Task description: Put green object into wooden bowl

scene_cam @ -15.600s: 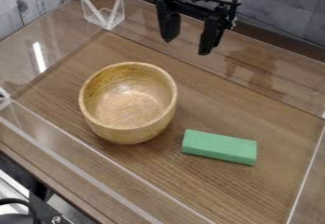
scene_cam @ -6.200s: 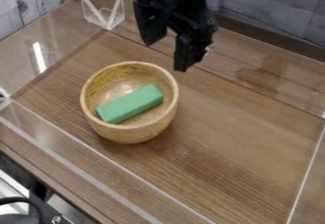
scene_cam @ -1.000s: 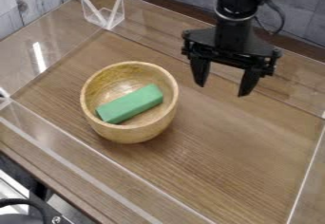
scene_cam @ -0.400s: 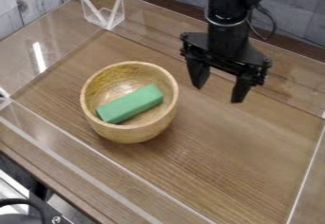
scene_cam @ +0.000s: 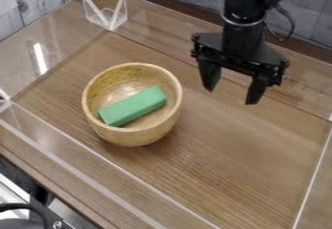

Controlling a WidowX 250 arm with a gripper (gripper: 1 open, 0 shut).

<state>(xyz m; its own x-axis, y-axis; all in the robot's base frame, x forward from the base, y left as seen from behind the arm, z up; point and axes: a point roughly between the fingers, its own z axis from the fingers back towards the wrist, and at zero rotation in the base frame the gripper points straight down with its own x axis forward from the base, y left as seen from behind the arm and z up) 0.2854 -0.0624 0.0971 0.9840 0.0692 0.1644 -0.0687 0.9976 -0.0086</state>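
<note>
I count one bowl (scene_cam: pixel 131 104) on the worktop (scene_cam: pixel 234 165), sitting toward the left edge, roughly midway between the near and far edges. Inside it lies the one green block (scene_cam: pixel 135 106), resting at a slant against the bowl's inner wall, its higher end pointing toward the far right. I see no second block on the wood.

I have one arm in view, coming down from the top edge of the picture, right of centre. Its claw (scene_cam: pixel 236 81) points down at the worktop and stands wide open, the two dark fingers (scene_cam: pixel 211 74) spread apart with nothing between them. It hangs to the right of the bowl, apart from it, over bare wood toward the far right part of the worktop.

Clear walls (scene_cam: pixel 39 49) ring the worktop on the sides I can see. One small clear folded piece (scene_cam: pixel 104 12) stands at the far left corner, well away from bowl and claw.
</note>
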